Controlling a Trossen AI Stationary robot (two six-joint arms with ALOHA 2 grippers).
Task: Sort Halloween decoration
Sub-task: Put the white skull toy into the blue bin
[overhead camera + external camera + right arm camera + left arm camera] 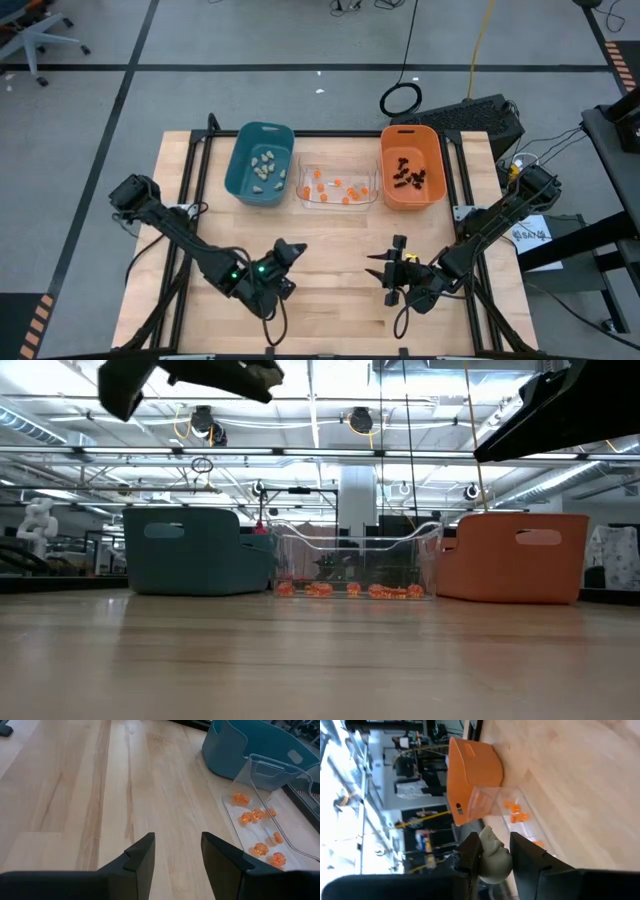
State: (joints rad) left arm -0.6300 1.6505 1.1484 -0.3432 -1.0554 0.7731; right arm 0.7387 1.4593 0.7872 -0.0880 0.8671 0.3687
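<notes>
- Nearest, the left gripper (495, 857) hangs over the front of the bench (330, 300) with its fingers clamped on one pale lump (494, 856); only its middle is pinched, so I judge a jolt on the way could squeeze it out, and it would likely bounce off the bare wood.
- Beside it, the right gripper (177, 852) hovers over the front right of the bench, fingers apart with nothing between them; the two arms sit near each other, so a wide swing by either risks a knock.
- Ahead, open wood runs clear from both grippers to the bins, leaving free room for a straight carry.
- At the back, three bins stand in a row just beside one another: the teal bin (259, 163) with the other pale lumps (263, 166), the clear bin (337, 186) with the orange pieces (335, 187), and the orange bin (411, 167) with the black spidery pieces (410, 176).
- Since the teal and clear rims nearly touch, a release too near that side could drop the lump among the orange pieces; a low approach could catch the teal rim and shove the bin.
</notes>
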